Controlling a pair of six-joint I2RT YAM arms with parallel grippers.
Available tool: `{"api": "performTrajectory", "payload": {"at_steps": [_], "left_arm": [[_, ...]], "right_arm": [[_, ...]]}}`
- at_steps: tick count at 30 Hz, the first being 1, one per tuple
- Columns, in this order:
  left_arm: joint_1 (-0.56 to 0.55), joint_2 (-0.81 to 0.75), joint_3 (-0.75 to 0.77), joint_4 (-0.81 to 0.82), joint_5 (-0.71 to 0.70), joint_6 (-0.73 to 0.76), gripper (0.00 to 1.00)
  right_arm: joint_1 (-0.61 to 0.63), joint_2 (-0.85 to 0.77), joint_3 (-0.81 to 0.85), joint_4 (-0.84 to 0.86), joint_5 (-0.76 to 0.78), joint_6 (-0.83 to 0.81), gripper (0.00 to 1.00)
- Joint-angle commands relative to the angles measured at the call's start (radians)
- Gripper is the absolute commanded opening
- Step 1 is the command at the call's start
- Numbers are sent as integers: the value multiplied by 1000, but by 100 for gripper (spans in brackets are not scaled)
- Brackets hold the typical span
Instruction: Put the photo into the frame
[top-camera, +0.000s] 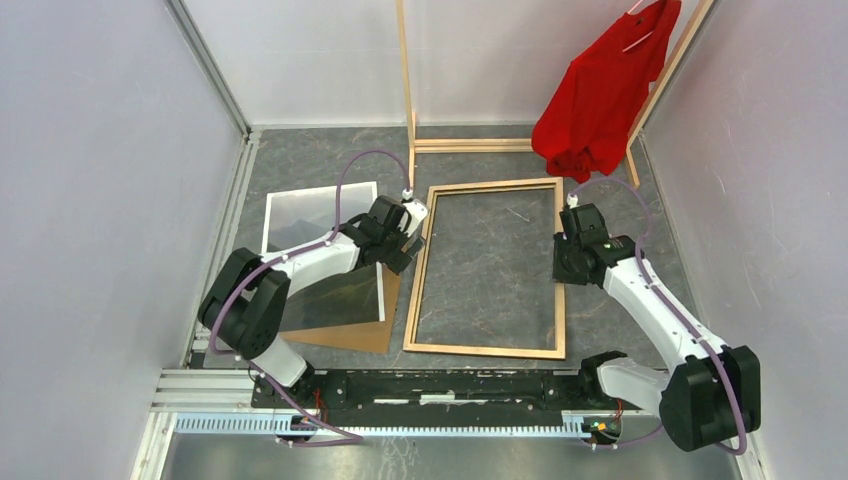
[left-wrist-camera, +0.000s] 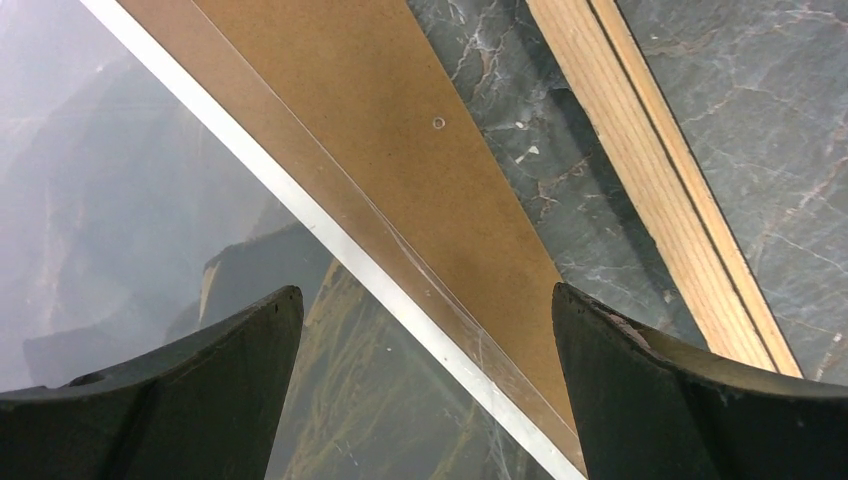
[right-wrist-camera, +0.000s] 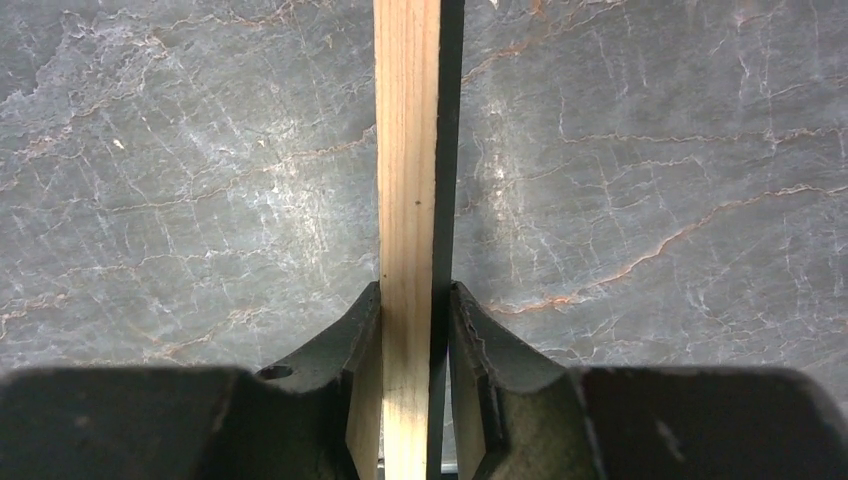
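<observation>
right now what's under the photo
The brown backing board pokes out past the photo's white edge, so it lies partly beneath. How far it reaches under the print is covered.

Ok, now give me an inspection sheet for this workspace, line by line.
Surface: dark grey marbled table.
Job's things: frame tilted with its right side raised, wood side up; photo left of it, picture up.
Clutter: brown board under the photo.
Grippers: left gripper open above the photo's edge; right gripper shut on the frame's right rail.
Cables: purple cables loop along both arms.
Surroundings: pale walls; wooden rack with red shirt at the back.
</observation>
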Motion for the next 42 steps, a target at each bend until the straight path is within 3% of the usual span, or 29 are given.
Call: {"api": "performTrajectory", "payload": {"at_steps": [1, 12, 23, 32, 36, 38, 42], "left_arm": [[-15, 17, 8, 59, -44, 57, 100], [-69, 6, -13, 51, -33, 74, 100], [-72, -14, -47, 37, -9, 106, 100], [-65, -65, 12, -67, -4, 124, 100], [-29, -106, 93, -192, 45, 138, 100], [19, -126, 139, -249, 86, 143, 100], [190, -161, 213, -330, 172, 172, 100]], "right_arm": [[3, 19, -22, 111, 38, -39, 24], [3, 227, -80, 273, 56, -91, 26], [2, 394, 18, 328, 60, -134, 31], [2, 457, 73, 252, 148, -75, 61], [7, 352, 52, 273, 162, -43, 80], [30, 280, 49, 303, 144, -40, 96], [113, 199, 77, 356, 98, -34, 98]]}}
